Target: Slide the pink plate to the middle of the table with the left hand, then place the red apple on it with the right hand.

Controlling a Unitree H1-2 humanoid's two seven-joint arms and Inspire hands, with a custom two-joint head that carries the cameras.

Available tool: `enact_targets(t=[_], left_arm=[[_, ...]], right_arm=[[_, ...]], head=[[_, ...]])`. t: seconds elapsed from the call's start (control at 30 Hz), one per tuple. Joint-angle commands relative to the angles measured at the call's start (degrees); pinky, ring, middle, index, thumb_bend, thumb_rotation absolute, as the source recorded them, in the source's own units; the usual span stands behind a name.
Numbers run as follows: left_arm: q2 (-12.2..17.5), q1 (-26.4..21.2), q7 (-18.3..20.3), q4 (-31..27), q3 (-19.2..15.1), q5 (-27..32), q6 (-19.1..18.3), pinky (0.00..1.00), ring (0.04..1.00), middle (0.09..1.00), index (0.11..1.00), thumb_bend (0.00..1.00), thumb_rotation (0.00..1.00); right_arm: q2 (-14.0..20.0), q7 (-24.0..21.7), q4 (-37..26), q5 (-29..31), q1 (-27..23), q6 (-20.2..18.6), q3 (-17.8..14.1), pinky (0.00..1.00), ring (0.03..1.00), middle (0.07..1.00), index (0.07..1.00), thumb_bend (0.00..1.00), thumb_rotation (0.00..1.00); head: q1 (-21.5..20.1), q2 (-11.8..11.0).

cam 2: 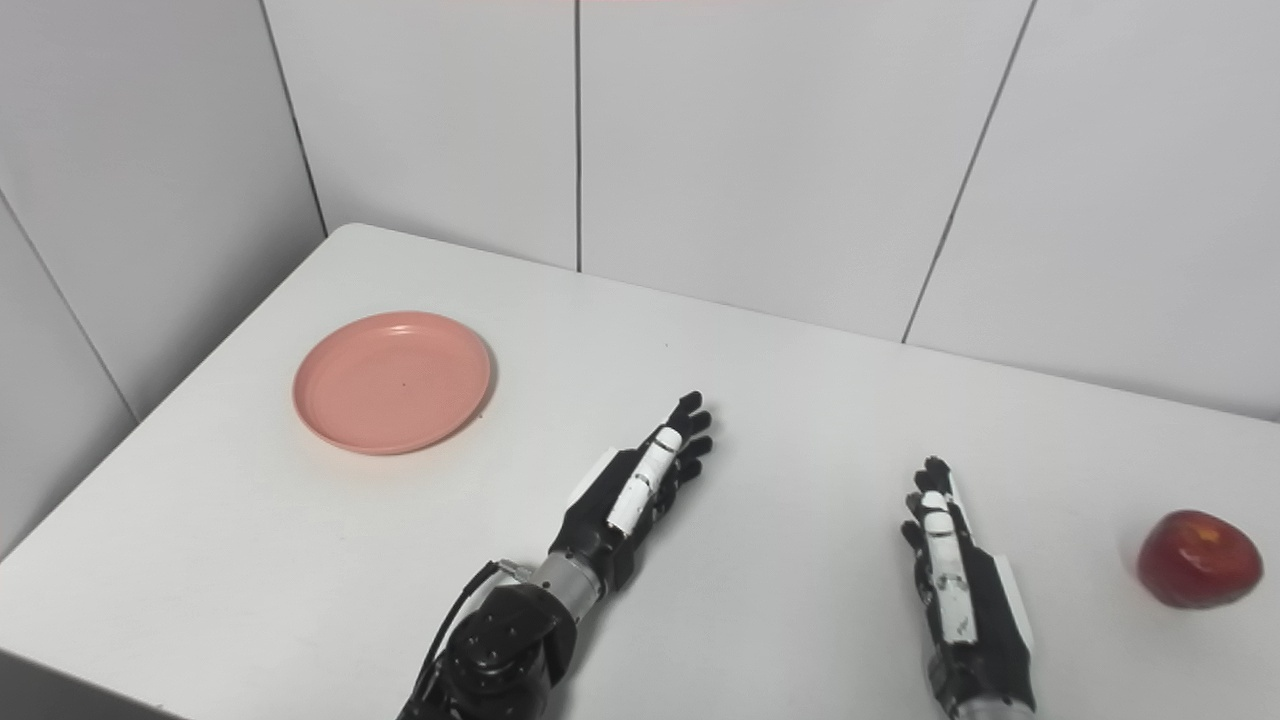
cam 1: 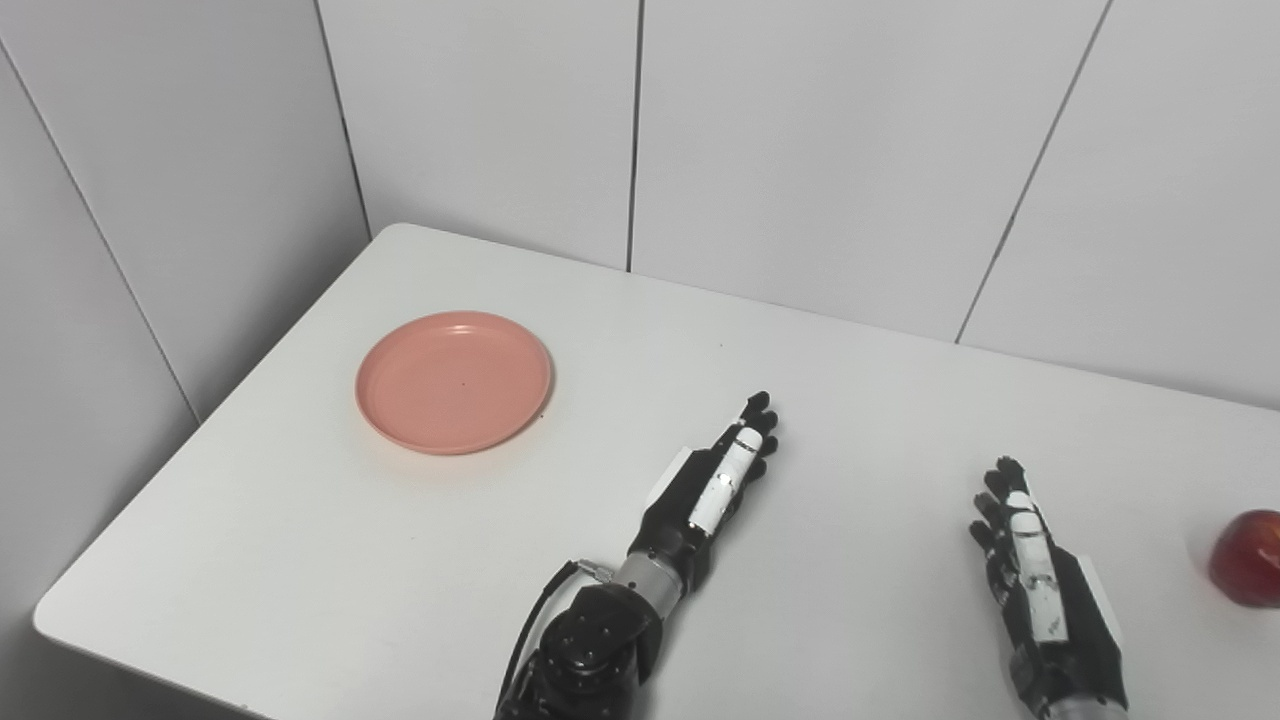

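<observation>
A round pink plate [cam 1: 453, 381] lies on the white table [cam 1: 850, 400] at the left, empty; it also shows in the right eye view [cam 2: 392, 381]. A red apple [cam 2: 1198, 558] sits at the table's far right, cut by the picture edge in the left eye view [cam 1: 1248, 557]. My left hand [cam 1: 715, 480] is open, fingers straight, near the table's middle, well to the right of the plate and apart from it. My right hand [cam 1: 1030, 565] is open, fingers straight, to the left of the apple and apart from it. Both hands hold nothing.
White panelled walls [cam 1: 800, 150] close in the table at the back and the left. The table's rounded front left corner [cam 1: 45, 615] is near the picture's lower left. Nothing else stands on the table.
</observation>
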State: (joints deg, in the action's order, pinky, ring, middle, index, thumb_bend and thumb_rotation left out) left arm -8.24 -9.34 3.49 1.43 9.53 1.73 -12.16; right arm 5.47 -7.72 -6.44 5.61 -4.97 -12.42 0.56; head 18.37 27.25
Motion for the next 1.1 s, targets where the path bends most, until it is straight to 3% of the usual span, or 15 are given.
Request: enact_targets(t=[0.0, 0.47, 0.7, 1.07], left_arm=[[-1.7, -2.0, 0.2, 0.4, 1.3, -0.8, 0.5, 0.98, 0.975, 0.977, 0.972, 0.43, 1.0], [-1.2, -2.4, 0.4, 0.3, 1.4, -0.9, 1.0, 0.97, 0.964, 0.97, 0.963, 0.42, 1.0], [0.4, -4.1, 2.5, -1.2, 0.0, 1.4, 0.0, 0.95, 0.94, 0.95, 0.948, 0.4, 1.0], [3.2, -7.3, 3.9, -7.2, -2.6, 3.4, -3.3, 0.96, 0.936, 0.946, 0.943, 0.41, 1.0]], right_arm=[[0.1, -0.4, -1.2, 0.8, -1.5, 3.4, -0.4, 1.0, 1.0, 1.0, 1.0, 0.1, 1.0], [-0.3, -0.1, -3.2, 0.3, -1.1, 2.3, -0.2, 1.0, 1.0, 1.0, 1.0, 0.07, 1.0], [-0.4, 0.0, -2.8, 0.2, -1.3, 2.4, -0.2, 1.0, 1.0, 1.0, 1.0, 0.05, 1.0], [-0.7, 0.0, -2.6, 0.3, -1.6, 2.3, -0.2, 1.0, 1.0, 1.0, 1.0, 0.05, 1.0]], head=[[0.3, -0.2], [1.4, -0.5], [2.0, -1.0], [2.8, -1.5]])
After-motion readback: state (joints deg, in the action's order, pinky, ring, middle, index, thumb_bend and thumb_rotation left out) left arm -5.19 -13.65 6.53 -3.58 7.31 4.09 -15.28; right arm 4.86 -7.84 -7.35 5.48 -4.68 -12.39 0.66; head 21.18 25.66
